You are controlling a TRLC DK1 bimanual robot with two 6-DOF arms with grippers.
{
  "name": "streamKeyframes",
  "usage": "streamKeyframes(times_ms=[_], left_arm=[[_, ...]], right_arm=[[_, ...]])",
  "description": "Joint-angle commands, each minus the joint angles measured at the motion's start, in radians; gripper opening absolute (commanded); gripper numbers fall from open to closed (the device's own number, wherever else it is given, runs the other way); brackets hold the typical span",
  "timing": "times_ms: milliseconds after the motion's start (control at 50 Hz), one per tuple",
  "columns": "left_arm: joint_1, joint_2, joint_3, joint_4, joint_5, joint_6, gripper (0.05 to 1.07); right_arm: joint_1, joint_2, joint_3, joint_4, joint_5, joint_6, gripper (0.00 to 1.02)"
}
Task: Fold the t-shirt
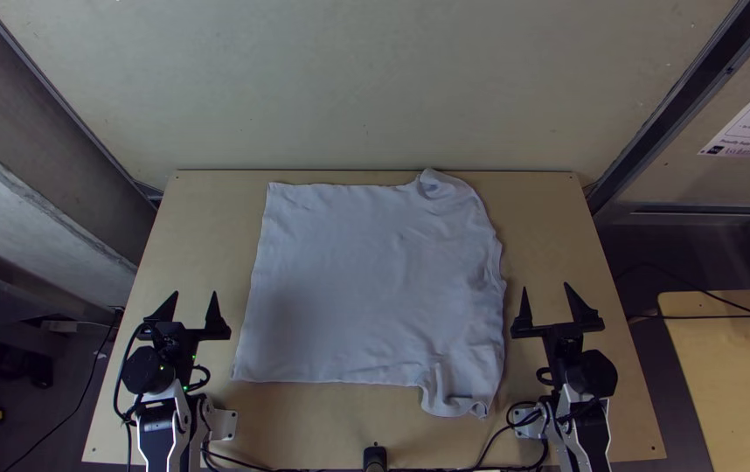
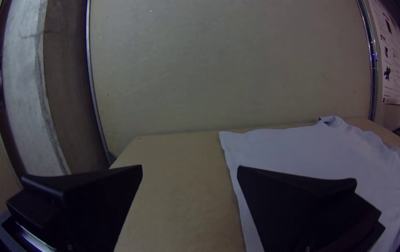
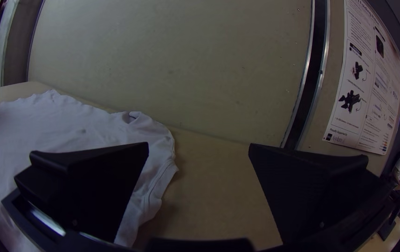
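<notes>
Pale wall (image 1: 349,79) behind, light wooden desk (image 1: 196,227) in front, poster (image 3: 368,79) off to the right. T-shirt (image 1: 366,280) on the desk between my two arms, lying sideways: body spread broad and mostly smooth, what looks like the hem (image 1: 253,288) toward my left arm, shoulder end toward my right. Left pincer (image 1: 195,293) wide open, fingers well parted, nothing in it; stands just beside the cloth, apart from it. Right pincer (image 1: 545,287) the same: wide open, holding nothing, just off the shoulder end. Progress, as I judge it: laid out, no fold made in the body. Both sleeve corners are untidy; far corner (image 1: 443,188) rumpled and curled over at the desk's back edge, near corner (image 1: 458,393) wrinkled and poking out past the body's straight side. Left to do: practically all of it. Sleeves to tuck in, sides to bring over, then the length to halve. Those creased corners may want flattening first, or the folds could come out crooked.
</notes>
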Motion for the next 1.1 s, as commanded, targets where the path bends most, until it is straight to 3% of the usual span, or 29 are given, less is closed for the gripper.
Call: streamKeyframes(times_ms=[0,540,620,740,1080], left_arm=[[0.003,-0.010,-0.042,-0.014,0.001,0.021,1.03],[0.005,-0.010,-0.042,-0.014,0.001,0.021,1.03],[-0.005,-0.007,-0.042,-0.019,0.004,-0.074,1.03],[-0.003,-0.009,-0.042,-0.017,0.004,-0.073,1.03],[-0.005,-0.012,-0.039,0.006,0.001,-0.088,1.03]], right_arm=[[0.003,-0.002,-0.010,-0.012,0.014,0.012,0.98],[0.003,-0.002,-0.010,-0.012,0.014,0.012,0.98],[0.008,0.000,-0.010,-0.012,0.010,0.078,0.99],[0.012,0.000,-0.010,-0.012,0.010,0.182,0.98],[0.061,-0.003,0.002,0.005,0.022,0.202,0.98]])
